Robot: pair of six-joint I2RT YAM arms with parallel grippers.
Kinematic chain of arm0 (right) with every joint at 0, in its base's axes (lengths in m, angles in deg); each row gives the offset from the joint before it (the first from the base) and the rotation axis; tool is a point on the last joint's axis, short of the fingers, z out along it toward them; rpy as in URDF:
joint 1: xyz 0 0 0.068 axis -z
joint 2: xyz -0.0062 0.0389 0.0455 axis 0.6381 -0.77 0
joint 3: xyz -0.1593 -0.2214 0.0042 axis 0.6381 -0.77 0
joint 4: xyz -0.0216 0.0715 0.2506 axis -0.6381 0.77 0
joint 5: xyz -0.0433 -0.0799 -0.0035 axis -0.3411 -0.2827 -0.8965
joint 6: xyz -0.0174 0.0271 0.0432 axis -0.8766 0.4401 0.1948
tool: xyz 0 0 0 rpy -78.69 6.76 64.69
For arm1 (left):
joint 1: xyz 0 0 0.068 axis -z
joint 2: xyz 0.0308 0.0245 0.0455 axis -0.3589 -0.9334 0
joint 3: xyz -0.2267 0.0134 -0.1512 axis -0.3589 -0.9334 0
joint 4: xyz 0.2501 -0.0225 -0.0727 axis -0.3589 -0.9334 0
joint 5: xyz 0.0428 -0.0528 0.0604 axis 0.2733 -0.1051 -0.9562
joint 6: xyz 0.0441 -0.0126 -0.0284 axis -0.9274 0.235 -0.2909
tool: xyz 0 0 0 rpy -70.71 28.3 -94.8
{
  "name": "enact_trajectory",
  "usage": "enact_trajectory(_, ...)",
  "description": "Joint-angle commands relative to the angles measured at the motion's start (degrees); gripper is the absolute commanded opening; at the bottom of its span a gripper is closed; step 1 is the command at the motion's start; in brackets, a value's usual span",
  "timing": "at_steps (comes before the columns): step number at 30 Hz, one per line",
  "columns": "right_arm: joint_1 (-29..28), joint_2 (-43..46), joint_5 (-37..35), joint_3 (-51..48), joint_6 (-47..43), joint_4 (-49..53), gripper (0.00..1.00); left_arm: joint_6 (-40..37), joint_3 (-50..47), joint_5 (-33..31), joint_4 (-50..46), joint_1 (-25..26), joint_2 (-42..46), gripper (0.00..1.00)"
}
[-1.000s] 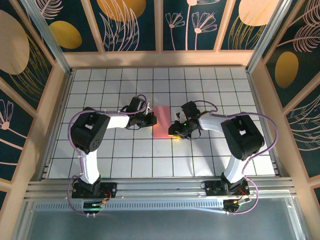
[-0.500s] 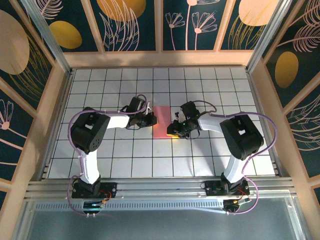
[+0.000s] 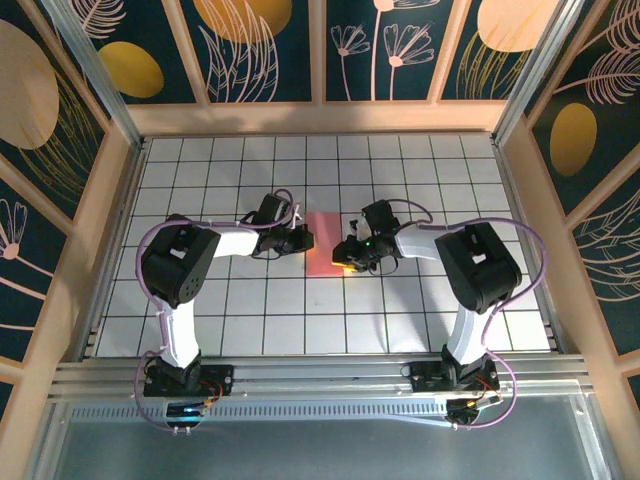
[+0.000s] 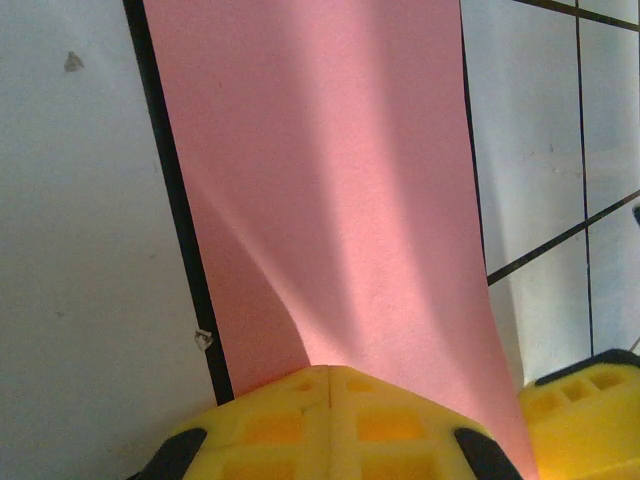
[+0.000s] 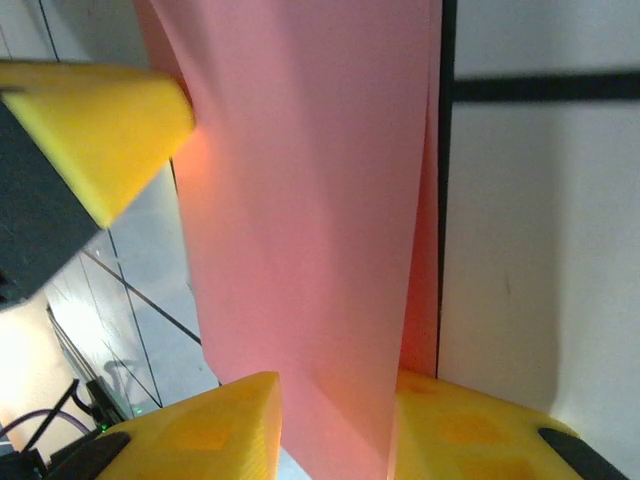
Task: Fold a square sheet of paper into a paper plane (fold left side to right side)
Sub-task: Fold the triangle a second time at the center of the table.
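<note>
The square sheet of paper [image 3: 325, 238] is salmon pink and lies mid-table as a narrow strip doubled over lengthwise. The paper plane is out of view. My left gripper [image 3: 303, 240] is shut, its yellow tips [image 4: 330, 372] together on the strip's left edge, where the paper [image 4: 330, 180] bows up slightly. My right gripper [image 3: 347, 258] is at the strip's right edge. Its jaws [image 5: 335, 385] stand apart, with the raised upper layer of the paper [image 5: 300, 200] running between them. A darker lower layer lies flat beside the right-hand finger [image 5: 470, 430].
The white gridded tabletop [image 3: 230, 310] is walled by wooden rails [image 3: 320, 118] at the back and both sides. In the right wrist view the left gripper's yellow finger [image 5: 95, 125] sits close by at the paper's far edge. The right gripper's finger [image 4: 585, 420] shows in the left wrist view.
My right gripper has edged slightly left and away from me along the paper's right edge, and its forearm swung with it. The left gripper and the paper stay put.
</note>
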Motion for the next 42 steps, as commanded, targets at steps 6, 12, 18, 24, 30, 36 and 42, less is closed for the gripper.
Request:
enact_trajectory(6,2.56,-4.44,2.23,5.14,0.88,-4.72,0.32,-1.23,-1.57,-0.31,-2.12,0.55,0.06,0.00)
enact_trajectory(12,4.40,-7.99,3.19,8.56,0.21,-5.37,0.31,-1.18,-1.60,-0.23,-1.88,0.63,0.25,0.00)
enact_trajectory(18,4.85,-10.15,3.11,10.09,-0.27,-5.07,0.27,-0.87,-1.58,0.21,-1.21,0.53,0.73,0.02)
enact_trajectory(24,5.18,-9.65,2.85,9.19,-0.36,-4.69,0.11,-0.59,-3.35,-1.20,-0.02,0.65,4.95,0.15)
enact_trajectory(30,5.19,-8.07,2.95,8.85,1.23,-2.61,0.01,-5.26,-7.84,-5.34,-0.29,1.29,16.10,0.34)
enact_trajectory(36,5.19,-6.61,2.40,8.43,2.93,-0.69,0.00,-13.20,-11.21,-16.80,-5.58,8.13,25.71,0.44)
enact_trajectory(42,5.13,-5.86,2.71,7.19,4.73,-1.82,0.00,-18.60,-9.45,-28.52,-10.14,19.53,25.56,0.56)
